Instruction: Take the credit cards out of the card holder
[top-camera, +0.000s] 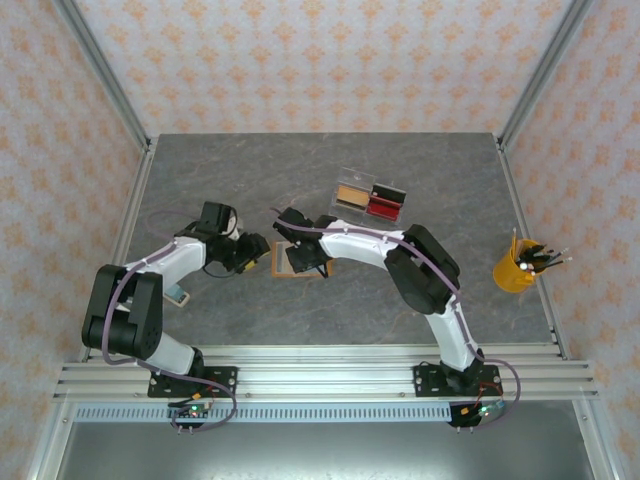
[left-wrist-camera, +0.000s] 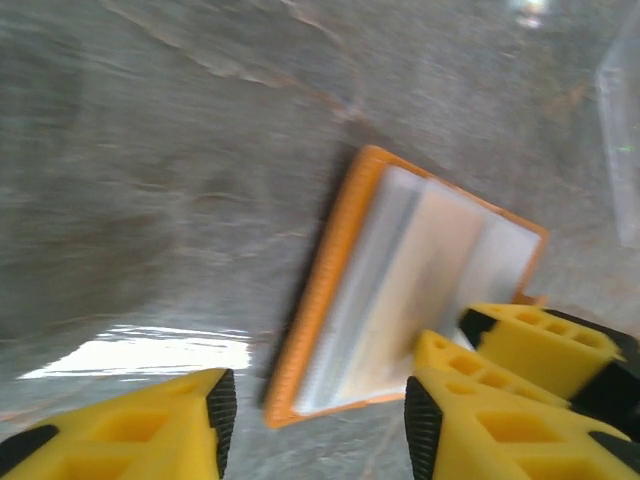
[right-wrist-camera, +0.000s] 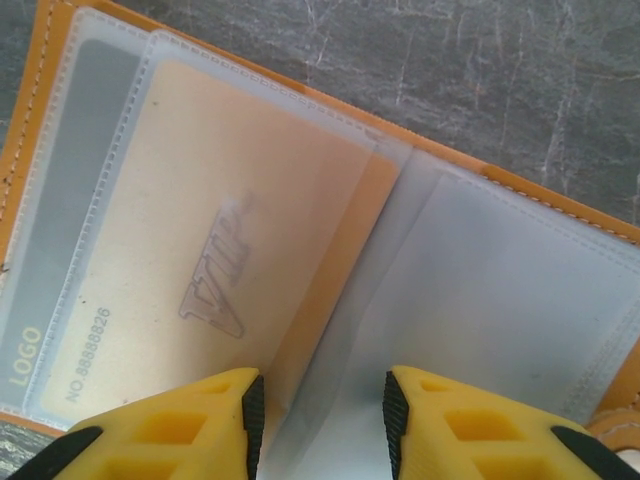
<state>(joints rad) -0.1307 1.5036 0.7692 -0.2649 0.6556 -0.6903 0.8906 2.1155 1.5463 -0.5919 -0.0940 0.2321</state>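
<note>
Overhead, the right arm (top-camera: 365, 246) half-hides the card holder (top-camera: 282, 266).

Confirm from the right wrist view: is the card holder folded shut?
No, the card holder lies spread open, its clear sleeves exposed, with a gold VIP card tucked inside one.

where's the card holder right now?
Top view: card holder lies open at table centre under the right claw, with the left claw just to its left.
</note>
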